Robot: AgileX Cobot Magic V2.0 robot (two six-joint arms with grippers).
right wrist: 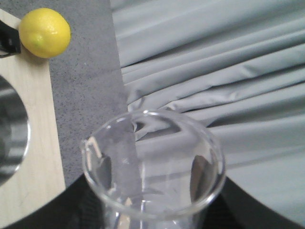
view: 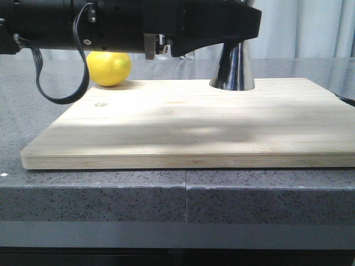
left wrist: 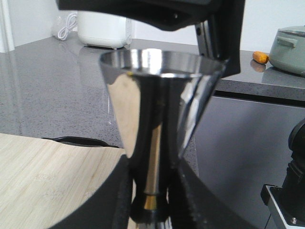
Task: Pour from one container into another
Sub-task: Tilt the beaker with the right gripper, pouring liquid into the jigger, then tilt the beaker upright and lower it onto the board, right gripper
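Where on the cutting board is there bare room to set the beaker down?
The wooden board is bare across its middle and near edge, in front of the lemon and steel jigger. The far edge is crowded by those two and the arm overhead.

Arm housing (view: 127, 22): matte black, blocky, with a cylindrical section at the left. A black cable (view: 61, 83) hangs from it in a loop. A small round screw (view: 87, 41) and a grey metal bracket (view: 150, 45) are visible on the underside.
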